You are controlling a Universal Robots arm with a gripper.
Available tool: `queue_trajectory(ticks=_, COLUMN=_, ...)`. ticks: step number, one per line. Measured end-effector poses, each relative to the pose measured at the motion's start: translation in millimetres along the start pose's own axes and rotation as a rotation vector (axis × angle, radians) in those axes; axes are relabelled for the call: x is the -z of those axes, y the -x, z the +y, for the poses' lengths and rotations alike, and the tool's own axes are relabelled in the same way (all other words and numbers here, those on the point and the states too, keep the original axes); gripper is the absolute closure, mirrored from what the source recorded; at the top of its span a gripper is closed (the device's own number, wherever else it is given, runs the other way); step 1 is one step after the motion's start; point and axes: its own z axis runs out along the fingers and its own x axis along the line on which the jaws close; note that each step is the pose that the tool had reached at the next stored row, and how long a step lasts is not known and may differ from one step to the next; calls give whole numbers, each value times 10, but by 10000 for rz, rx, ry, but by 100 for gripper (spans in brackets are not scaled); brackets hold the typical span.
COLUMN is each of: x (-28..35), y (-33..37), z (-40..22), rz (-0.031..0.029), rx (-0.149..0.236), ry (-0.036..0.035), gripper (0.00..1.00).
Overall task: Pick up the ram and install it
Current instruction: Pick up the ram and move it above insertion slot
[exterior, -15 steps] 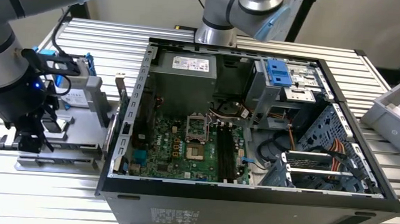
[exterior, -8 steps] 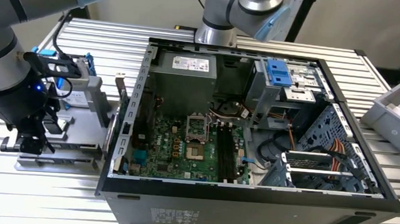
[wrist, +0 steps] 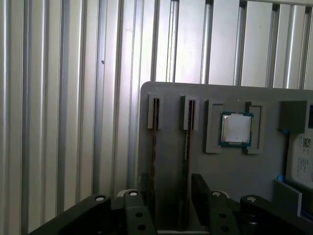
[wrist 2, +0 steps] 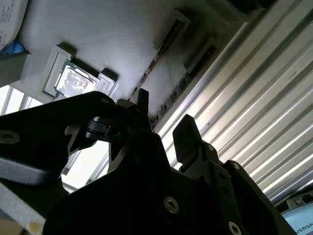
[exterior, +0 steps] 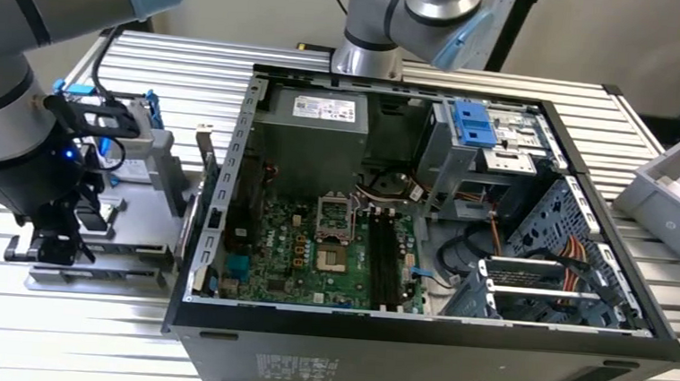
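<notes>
The ram (wrist: pixel 155 137) stands on edge in a slot of the grey holder (wrist: pixel 171 95). Its long axis runs parallel to the counter's (wrist: pixel 58 98) ribs, one end pointing at the end effector (wrist: pixel 171 185). The end effector's fingers are spread apart and grip nothing. A second stick (wrist: pixel 188 137) stands parallel just beside the ram, and a square silver chip (wrist: pixel 236 129) sits past that. In the exterior view the end effector (exterior: pixel 59 244) hangs over the holder at 9 o'clock from the open computer case (exterior: pixel 425 349).
</notes>
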Motion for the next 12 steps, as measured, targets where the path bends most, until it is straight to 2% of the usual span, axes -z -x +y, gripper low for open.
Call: queue_trajectory(ticks=12, x=-81, y=-2, z=1, rz=0, rx=-44, ry=-2, gripper=0)
